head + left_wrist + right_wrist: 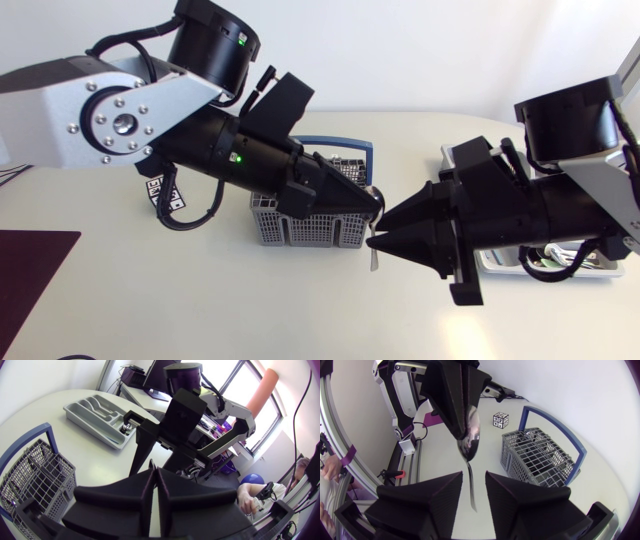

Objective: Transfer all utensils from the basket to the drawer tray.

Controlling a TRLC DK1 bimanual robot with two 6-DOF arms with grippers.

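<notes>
My left gripper (376, 208) is shut on the bowl end of a metal spoon (470, 445), held in the air beside the grey wire basket (300, 225) with its blue handle. The spoon's handle (373, 255) hangs down. My right gripper (472, 482) faces the left one tip to tip, and the handle runs between its fingers (435, 492), which stand a little apart from it on both sides. The left wrist view shows my left gripper's (156, 472) fingers pressed together, with the grey drawer tray (95, 417) beyond. In the head view the tray (500, 262) is mostly hidden under my right arm.
A small black-and-white patterned cube (501, 420) stands on the table to the left of the basket (535, 457). A dark mat (30, 270) lies at the table's front left. The basket (35, 475) sits beside and below my left gripper.
</notes>
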